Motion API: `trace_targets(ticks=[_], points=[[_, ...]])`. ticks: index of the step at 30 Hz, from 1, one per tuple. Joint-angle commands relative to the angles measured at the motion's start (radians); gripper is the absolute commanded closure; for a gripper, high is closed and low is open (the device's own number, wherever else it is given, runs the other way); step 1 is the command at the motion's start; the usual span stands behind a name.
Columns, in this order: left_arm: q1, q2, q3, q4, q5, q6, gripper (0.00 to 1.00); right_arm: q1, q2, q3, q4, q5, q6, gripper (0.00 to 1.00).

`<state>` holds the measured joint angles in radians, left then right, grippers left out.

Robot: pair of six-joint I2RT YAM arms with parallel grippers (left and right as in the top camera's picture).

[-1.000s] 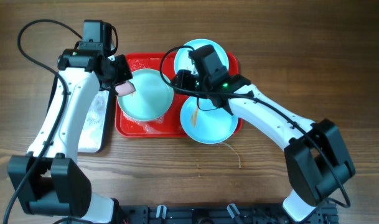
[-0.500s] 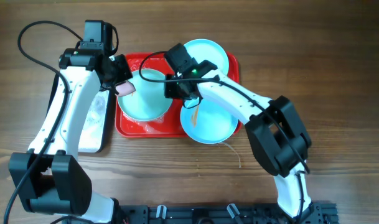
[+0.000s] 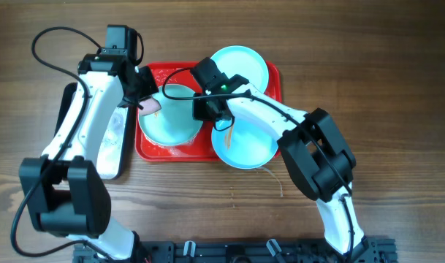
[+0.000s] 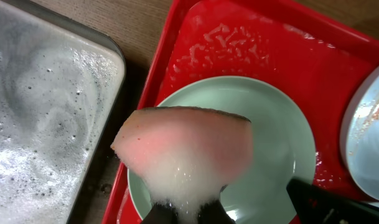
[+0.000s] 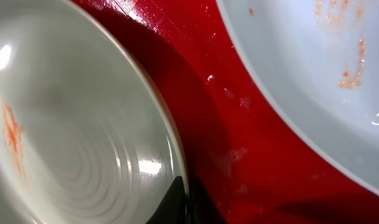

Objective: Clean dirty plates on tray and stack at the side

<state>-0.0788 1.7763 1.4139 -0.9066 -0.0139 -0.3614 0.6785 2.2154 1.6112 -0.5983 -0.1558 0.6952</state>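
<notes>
On the counter [image 3: 397, 88], we find the red tray [image 3: 177, 74] carrying three plates: a left plate [image 3: 167, 120], a far plate [image 3: 244, 62] and a streaked near plate [image 3: 244, 146] overhanging the near rim. Our right hand [image 3: 207, 111] is closed on the left plate's right edge; our left hand [image 4: 186, 214], clamped on a foamy pink sponge [image 4: 186, 146], hovers above it.

Overhead looks straight down — both wrist cameras sit close above the shared tray [image 3: 150, 152].

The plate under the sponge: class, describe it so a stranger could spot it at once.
Start at the red tray. Of its three turquoise plates, take the leftmost plate. Only it sits under the foamy pink sponge, with the right gripper pinching its rim.
</notes>
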Motion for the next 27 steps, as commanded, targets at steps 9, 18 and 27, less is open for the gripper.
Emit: trace_targets(ticks=[9,18,27], points=[[-0.033,0.164,0.011,0.072,-0.013,0.052,0.96,0.005,0.021,0.017,-0.006,-0.001,-0.023,0.96],[-0.074,0.264,0.011,0.010,-0.048,0.214,0.96,0.005,0.021,0.017,-0.007,-0.002,-0.038,0.96],[-0.074,0.266,0.010,0.018,-0.122,0.213,0.96,0.005,0.021,0.017,-0.009,-0.014,-0.038,0.96]])
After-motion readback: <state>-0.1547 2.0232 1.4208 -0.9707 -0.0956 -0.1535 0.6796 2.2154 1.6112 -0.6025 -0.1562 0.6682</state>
